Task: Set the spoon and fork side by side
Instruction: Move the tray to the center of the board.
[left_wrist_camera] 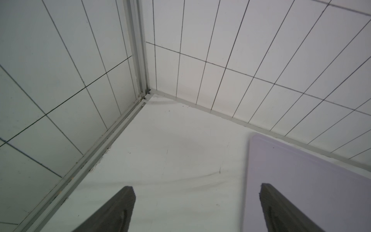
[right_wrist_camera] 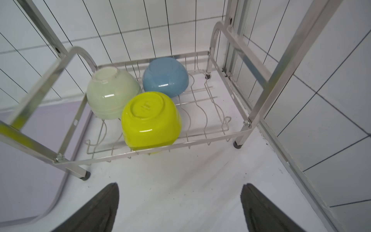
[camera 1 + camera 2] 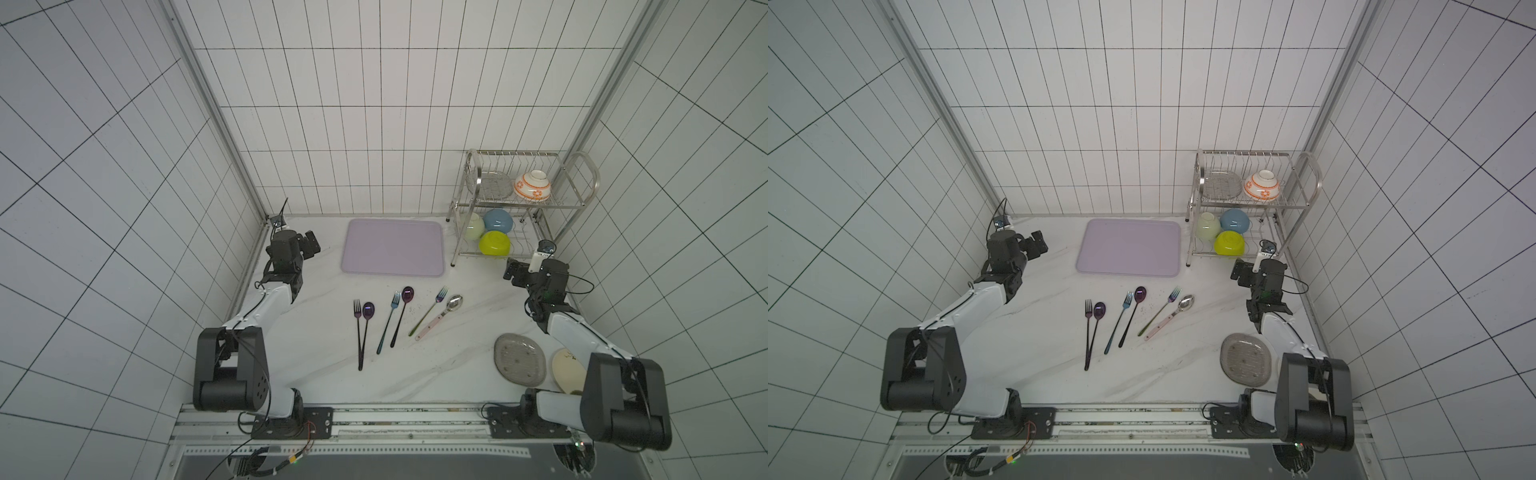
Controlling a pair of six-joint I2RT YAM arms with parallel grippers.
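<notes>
Three fork-and-spoon pairs lie on the white table in both top views. At the left, a black-handled fork (image 3: 358, 332) lies beside a purple spoon (image 3: 368, 310). In the middle, a blue fork (image 3: 386, 326) lies beside a dark spoon (image 3: 408, 294). At the right, a green-handled fork (image 3: 441, 294) lies beside a silver spoon (image 3: 454, 303) with a pink handle. My left gripper (image 3: 311, 245) (image 1: 197, 190) is open and empty near the back left corner. My right gripper (image 2: 180, 188) (image 3: 508, 270) is open and empty in front of the dish rack. Both are well away from the cutlery.
A lavender tray (image 3: 392, 247) lies behind the cutlery. The steel dish rack (image 3: 515, 203) at the back right holds several upturned bowls, including a yellow-green bowl (image 2: 150, 120). A grey plate (image 3: 519, 357) and a cream plate (image 3: 565, 368) lie by the right arm.
</notes>
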